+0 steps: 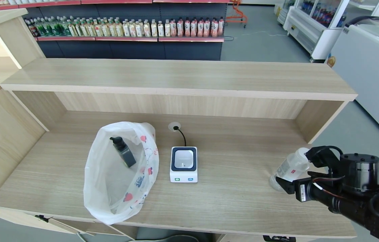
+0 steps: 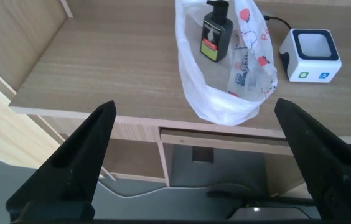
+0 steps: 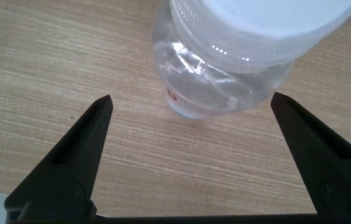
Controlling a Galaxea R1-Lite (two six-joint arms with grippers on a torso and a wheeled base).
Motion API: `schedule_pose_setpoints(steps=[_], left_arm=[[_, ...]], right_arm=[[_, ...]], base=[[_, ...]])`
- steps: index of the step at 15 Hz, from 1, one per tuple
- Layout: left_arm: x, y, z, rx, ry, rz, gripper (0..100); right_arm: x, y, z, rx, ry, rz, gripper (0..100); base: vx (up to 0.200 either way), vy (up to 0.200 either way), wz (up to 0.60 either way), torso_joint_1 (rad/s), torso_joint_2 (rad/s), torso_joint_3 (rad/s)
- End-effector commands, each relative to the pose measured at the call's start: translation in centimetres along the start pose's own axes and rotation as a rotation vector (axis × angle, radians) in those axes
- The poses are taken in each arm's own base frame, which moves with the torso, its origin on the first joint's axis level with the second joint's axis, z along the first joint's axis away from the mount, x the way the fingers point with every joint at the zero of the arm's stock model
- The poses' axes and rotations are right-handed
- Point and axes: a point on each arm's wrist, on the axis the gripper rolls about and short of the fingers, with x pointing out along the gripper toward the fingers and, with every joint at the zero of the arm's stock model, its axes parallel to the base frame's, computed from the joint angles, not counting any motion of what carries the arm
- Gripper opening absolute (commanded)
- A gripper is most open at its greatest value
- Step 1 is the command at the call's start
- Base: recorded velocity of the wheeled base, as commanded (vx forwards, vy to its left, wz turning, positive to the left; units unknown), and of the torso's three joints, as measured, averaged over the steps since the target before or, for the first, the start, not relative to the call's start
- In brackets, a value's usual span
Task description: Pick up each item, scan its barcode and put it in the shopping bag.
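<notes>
- Look to the clear plastic bottle [image 1: 290, 168], white-capped and apparently upright on the desk [image 1: 229, 201], at about 3 o'clock from the barcode scanner [image 1: 183, 164], well apart from it and near the desk's right end.
- Expect a light to middling load: seems to carry clear liquid, but hard to tell how much.
- Treat the wall as thin and springy, likely to dent under a hard squeeze though not to break; also smooth and round, so apt to slip or twist in a loose hold.
- Take hold around the mid-body, below the shoulder, rather than at the cap; try to leave the printed label uncovered for scanning.
- Note the right jaws spread wide and holding nothing, one to either side of the bottle, low beside its body.
- Cannot tell contact on either side from these views.
- Judged from the right wrist view, centred well enough between the jaws but sitting out near their tips; probably worth going a little deeper before closing.
- Note the left jaws likewise wide and empty, back off the desk's near edge, at about 7 o'clock from the shopping bag [image 1: 108, 188].
- Find that bag just at 9 o'clock of the scanner, with a dark pump bottle [image 1: 127, 158] inside.
</notes>
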Motion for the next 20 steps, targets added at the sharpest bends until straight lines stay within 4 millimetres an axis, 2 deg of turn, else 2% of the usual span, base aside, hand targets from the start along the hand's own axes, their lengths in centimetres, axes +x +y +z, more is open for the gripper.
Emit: schedule_pose_setpoints(steps=[1, 9, 15, 16, 20], left_arm=[[0.0, 0.0, 0.0, 0.000, -0.001, 0.000, 100], [0.0, 0.0, 0.0, 0.000, -0.001, 0.000, 100], [0.0, 0.0, 0.0, 0.000, -0.003, 0.000, 100], [0.0, 0.0, 0.0, 0.000, -0.001, 0.000, 100], [0.0, 0.0, 0.0, 0.000, -0.001, 0.000, 100]], right_arm=[[1.1, 0.3, -0.4, -0.007, 0.014, 0.006, 100], [3.7, 1.0, 0.4, -0.065, -0.044, 0.044, 100], [4.8, 1.3, 0.6, -0.088, -0.049, 0.051, 100], [4.9, 1.3, 0.7, -0.087, -0.053, 0.050, 0], [5.3, 1.4, 1.4, -0.086, -0.081, 0.052, 0]], base=[[0.000, 0.000, 0.00, 0.000, 0.00, 0.000], [0.000, 0.000, 0.00, 0.000, 0.00, 0.000], [0.000, 0.000, 0.00, 0.000, 0.00, 0.000], [0.000, 0.000, 0.00, 0.000, 0.00, 0.000], [0.000, 0.000, 0.00, 0.000, 0.00, 0.000]])
